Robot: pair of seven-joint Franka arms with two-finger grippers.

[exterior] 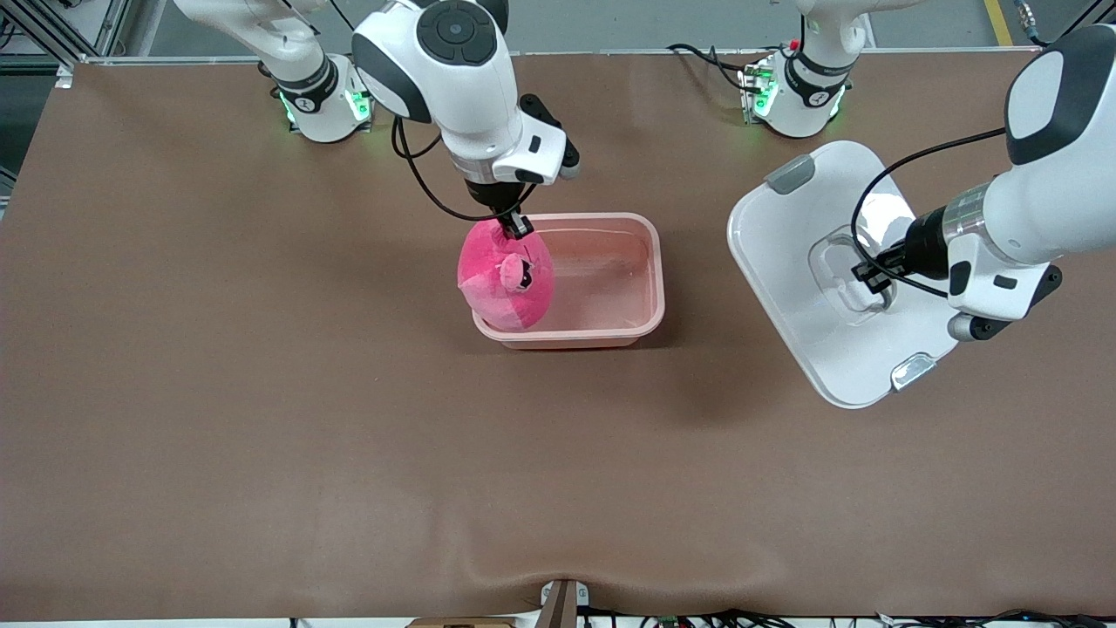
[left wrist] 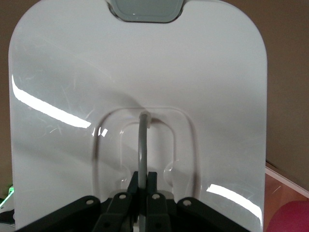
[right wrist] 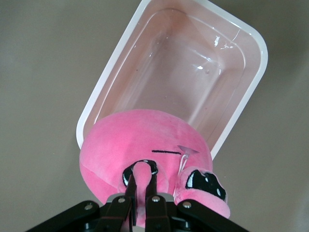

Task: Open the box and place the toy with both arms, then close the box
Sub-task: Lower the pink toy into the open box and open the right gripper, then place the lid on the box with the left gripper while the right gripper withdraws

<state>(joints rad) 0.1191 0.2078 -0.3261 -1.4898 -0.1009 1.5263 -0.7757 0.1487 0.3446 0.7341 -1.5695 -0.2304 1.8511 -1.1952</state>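
The pale pink box (exterior: 658, 262) stands open in the middle of the table, its tub (right wrist: 193, 58) bare inside. My right gripper (exterior: 514, 225) is shut on a nub of the hot-pink toy (exterior: 506, 279), which hangs over the box's end toward the right arm. In the right wrist view the gripper (right wrist: 143, 181) pinches a nub on the toy (right wrist: 140, 140). My left gripper (exterior: 872, 272) is shut on the clear handle (left wrist: 143, 140) of the white lid (exterior: 811, 253). It holds the lid tilted over the table toward the left arm's end.
Grey clips (exterior: 789, 174) (exterior: 911, 371) sit on both ends of the lid. Brown table (exterior: 261, 392) surrounds the box. The arm bases (exterior: 323, 105) (exterior: 793, 96) stand along the edge farthest from the front camera.
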